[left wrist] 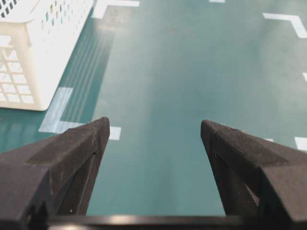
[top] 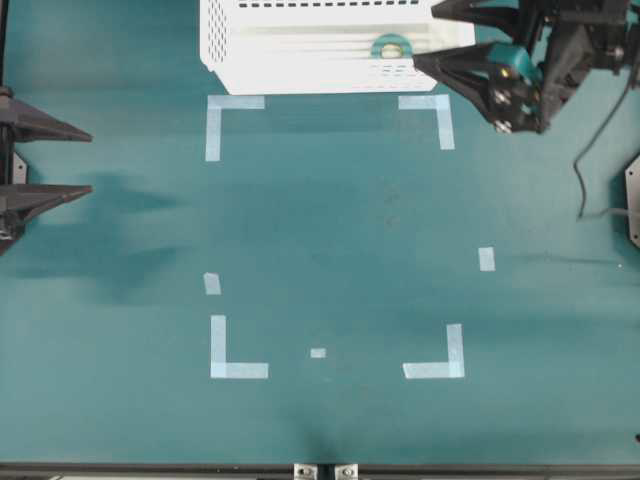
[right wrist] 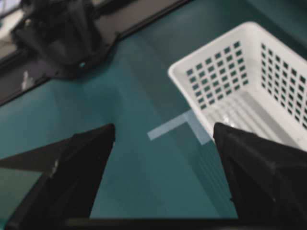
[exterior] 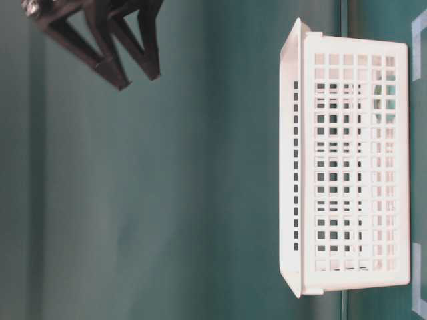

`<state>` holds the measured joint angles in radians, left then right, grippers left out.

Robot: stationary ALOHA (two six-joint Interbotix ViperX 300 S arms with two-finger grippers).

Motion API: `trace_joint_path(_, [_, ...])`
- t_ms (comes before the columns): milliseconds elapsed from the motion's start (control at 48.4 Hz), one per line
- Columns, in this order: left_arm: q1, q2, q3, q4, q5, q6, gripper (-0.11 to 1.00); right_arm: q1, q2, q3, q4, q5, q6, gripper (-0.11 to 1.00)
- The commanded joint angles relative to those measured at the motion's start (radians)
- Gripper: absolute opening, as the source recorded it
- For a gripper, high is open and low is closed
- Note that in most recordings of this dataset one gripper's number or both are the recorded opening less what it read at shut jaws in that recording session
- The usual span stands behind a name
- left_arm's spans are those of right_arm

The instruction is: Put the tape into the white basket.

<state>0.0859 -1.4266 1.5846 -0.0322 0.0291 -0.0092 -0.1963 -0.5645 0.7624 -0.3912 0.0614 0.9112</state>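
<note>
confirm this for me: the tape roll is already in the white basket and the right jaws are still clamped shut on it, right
Only the grip is wrong. The overhead view shows the tape lying inside the white basket, while the right gripper stands beside it with its jaws spread open and nothing between them; the right wrist view shows the same gap.

The basket [top: 300,45] sits on the table [top: 340,230] at its far edge, about in the middle. The tape [top: 388,46] lies inside the basket, in its near right corner. My right gripper [top: 428,38] hangs above that same corner of the basket, reaching in from the table's right edge. My left gripper [top: 90,160] waits at the left edge, well apart from the basket. Corner marks [top: 238,350] lie on the table nearer me than the basket.
</note>
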Motion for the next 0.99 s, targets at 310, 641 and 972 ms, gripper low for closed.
trace_joint_path(310, [0.005, 0.008, -0.012, 0.003, -0.006, 0.0, 0.32, 0.035, -0.238, 0.175, -0.183, -0.097, -0.003, 0.95])
trace_joint_path(641, [0.005, 0.008, -0.012, 0.003, -0.006, 0.0, 0.32, 0.052, -0.422, 0.325, -0.222, -0.098, -0.002, 0.95])
trace_joint_path(972, [0.005, 0.006, -0.012, 0.002, -0.005, 0.0, 0.32, 0.152, -0.495, 0.397, -0.29, -0.117, -0.002, 0.95])
